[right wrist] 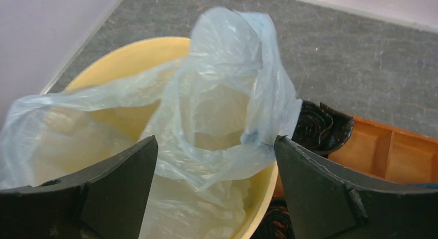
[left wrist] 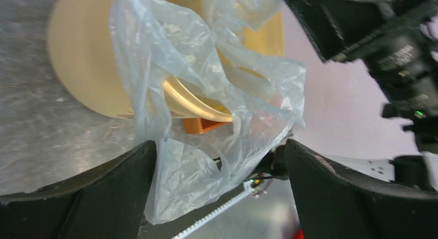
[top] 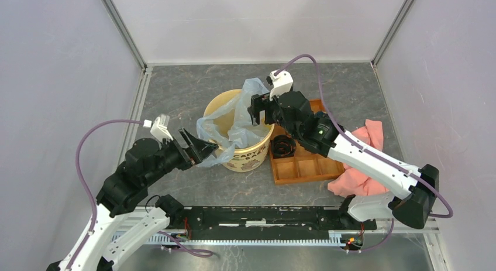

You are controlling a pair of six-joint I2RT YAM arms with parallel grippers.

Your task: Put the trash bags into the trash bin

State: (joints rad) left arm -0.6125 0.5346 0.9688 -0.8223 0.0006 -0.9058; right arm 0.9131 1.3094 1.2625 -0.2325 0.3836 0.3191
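The trash bin (top: 248, 160), a cream-yellow bucket with brown lettering, stands mid-table. A pale translucent trash bag (top: 234, 122) is draped over its rim, partly inside, with a fold spilling down the near-left side. My left gripper (top: 209, 149) is at that left side, open; in the left wrist view the bag (left wrist: 206, 68) hangs loosely between its spread fingers (left wrist: 103, 182) in front of the bin (left wrist: 82, 58). My right gripper (top: 261, 120) hovers over the bin's right rim, open. The right wrist view shows the bag (right wrist: 232, 74) standing up between its jaws above the bin (right wrist: 129, 48).
An orange compartment tray (top: 304, 165) lies right of the bin, with a black coiled item (top: 283, 147) in a left cell. A pink cloth (top: 362, 160) lies right of it under the right arm. Walls enclose the table on three sides.
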